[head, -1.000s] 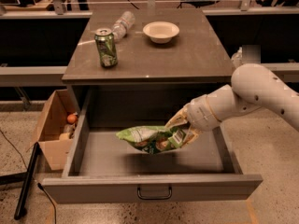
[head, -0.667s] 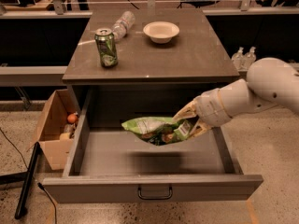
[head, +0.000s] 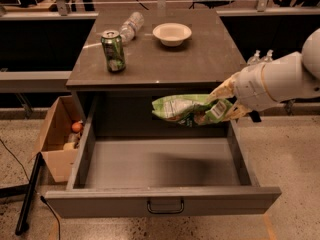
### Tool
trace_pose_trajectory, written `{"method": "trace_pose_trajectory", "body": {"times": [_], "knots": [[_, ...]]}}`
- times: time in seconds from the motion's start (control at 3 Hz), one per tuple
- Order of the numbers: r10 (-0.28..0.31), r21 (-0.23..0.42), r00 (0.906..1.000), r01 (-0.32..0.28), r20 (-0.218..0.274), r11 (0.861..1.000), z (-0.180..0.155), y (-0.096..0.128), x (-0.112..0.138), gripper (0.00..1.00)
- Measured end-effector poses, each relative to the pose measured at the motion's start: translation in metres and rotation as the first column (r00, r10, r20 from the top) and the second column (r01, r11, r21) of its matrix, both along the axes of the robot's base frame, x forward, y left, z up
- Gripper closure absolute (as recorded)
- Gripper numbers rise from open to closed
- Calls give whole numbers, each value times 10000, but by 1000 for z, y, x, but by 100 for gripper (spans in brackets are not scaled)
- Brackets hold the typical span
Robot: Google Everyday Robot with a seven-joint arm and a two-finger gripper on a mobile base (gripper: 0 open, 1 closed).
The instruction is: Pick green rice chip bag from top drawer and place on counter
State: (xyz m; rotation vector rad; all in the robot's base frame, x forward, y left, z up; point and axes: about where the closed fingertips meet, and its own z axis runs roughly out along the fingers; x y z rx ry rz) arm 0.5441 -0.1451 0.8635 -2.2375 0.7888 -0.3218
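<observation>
We see the end effector [head: 224, 103] at the right middle of the frame, clamped on one end of the green rice chip bag [head: 185, 109], wrinkled light-green foil, white label panels, held lengthwise in the air above the pulled-out top drawer [head: 160, 202], in front of the desk [head: 165, 59] edge

The arm [head: 287, 76] enters from the right edge, its bulky white forearm lying roughly level and pointing left. It ends in a rounded white wrist [head: 252, 86] that narrows toward the end effector [head: 223, 103], which is held in the air right of centre, at about mid-height of the view. Its two tan fingers [head: 224, 88], one above and one below, are closed on the right end of the green rice chip bag [head: 180, 109], which juts out to their left.
</observation>
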Motion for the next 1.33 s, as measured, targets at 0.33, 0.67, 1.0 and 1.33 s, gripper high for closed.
{"method": "trace_pose_trajectory", "body": {"times": [0.33, 0.67, 1.0, 1.33], "knots": [[-624, -337, 9928, 661, 1022, 9972, 42, -20, 12, 100], [-961, -629, 9769, 1099, 1906, 9920, 78, -32, 24, 100], [-1009, -970, 9618, 1293, 2546, 9869, 93, -26, 48, 100], [-885, -1459, 9477, 1387, 3066, 9795, 98, -12, 85, 100]]}}
